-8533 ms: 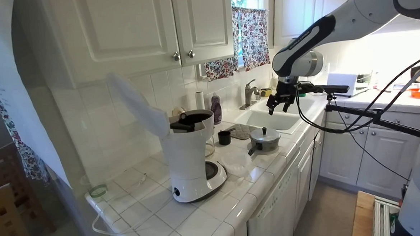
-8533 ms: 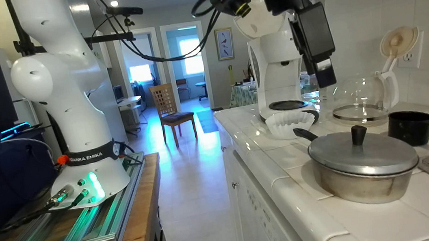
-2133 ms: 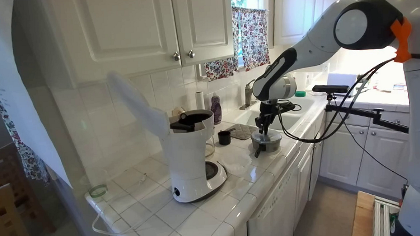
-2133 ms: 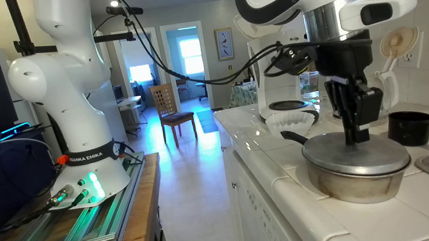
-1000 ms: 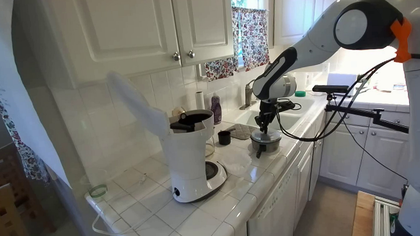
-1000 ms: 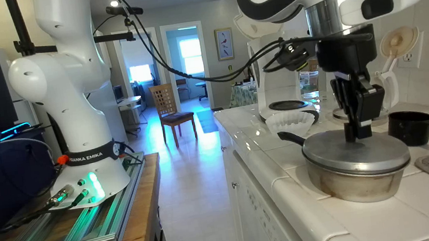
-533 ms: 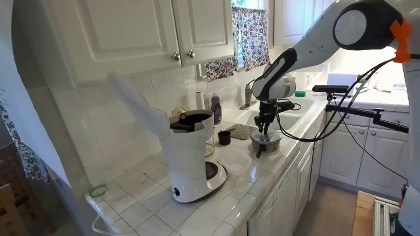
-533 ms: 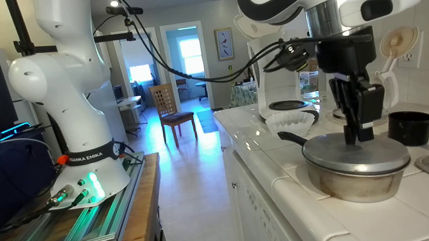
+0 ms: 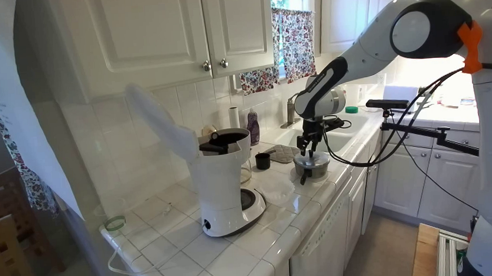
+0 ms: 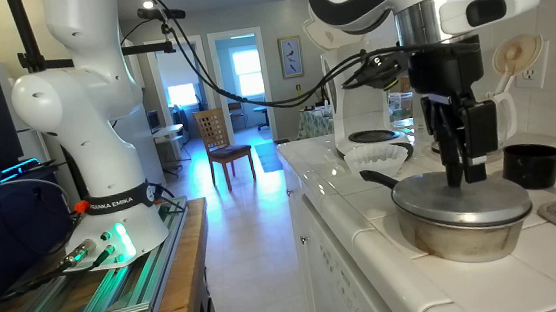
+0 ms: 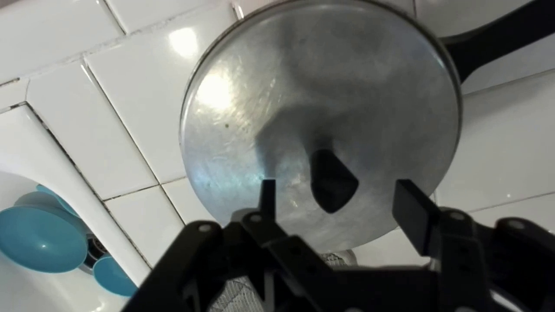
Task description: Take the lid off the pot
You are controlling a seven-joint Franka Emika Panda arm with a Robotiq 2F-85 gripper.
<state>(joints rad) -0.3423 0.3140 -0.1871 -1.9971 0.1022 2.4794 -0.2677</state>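
Observation:
The low metal pot [image 10: 464, 243] stands on the tiled counter with its black handle [image 10: 377, 178] pointing away. A dull grey round lid [image 10: 421, 197] lies on it, covering its mouth. In the wrist view the lid's dark knob [image 11: 333, 184] rises between the two fingers of my gripper [image 11: 336, 187], with a visible gap on each side. The jaws stand open. In both exterior views the gripper points straight down, its fingertips low over the lid's middle, hiding the knob. Whether the tips touch the lid I cannot tell.
A small black cup [image 10: 531, 167] and a grey potholder [image 9: 287, 153] lie close to the pot. Beyond are a paper filter [image 9: 277, 191] and the white coffee maker [image 9: 219, 190]. The sink [image 9: 334, 141] adjoins, with blue bowls [image 11: 42, 238] inside.
Over the last second the jaws have spread apart around the knob. The lid has settled down slightly onto the pot, and the fingertips came down a little.

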